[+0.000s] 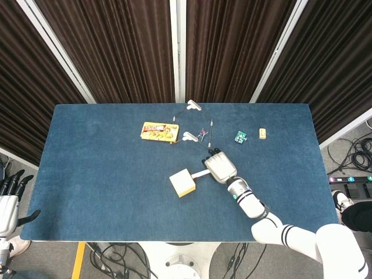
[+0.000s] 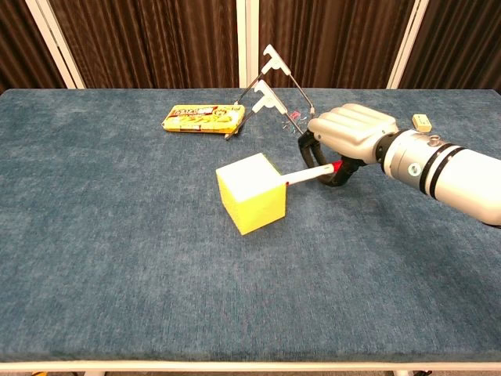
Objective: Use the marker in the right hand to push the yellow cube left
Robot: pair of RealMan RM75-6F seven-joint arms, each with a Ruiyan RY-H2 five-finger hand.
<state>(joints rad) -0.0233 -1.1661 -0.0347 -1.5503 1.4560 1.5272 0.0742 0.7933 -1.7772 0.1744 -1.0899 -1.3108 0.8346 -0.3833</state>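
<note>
We see the blue table (image 2: 117,274) with our right hand (image 2: 348,135) gripping the marker (image 2: 311,173), its tip touching the yellow cube (image 2: 252,193) near the table's middle. Our left hand (image 1: 9,200) hangs off the left edge, fingers apart, holding nothing. A yellow pencil case (image 2: 203,119) lies further back.

Bright, even overhead light, soft short shadows, both views sharp throughout.

Head view high above, looking straight down; chest view low, near, facing across the same table (image 1: 104,174)
</note>
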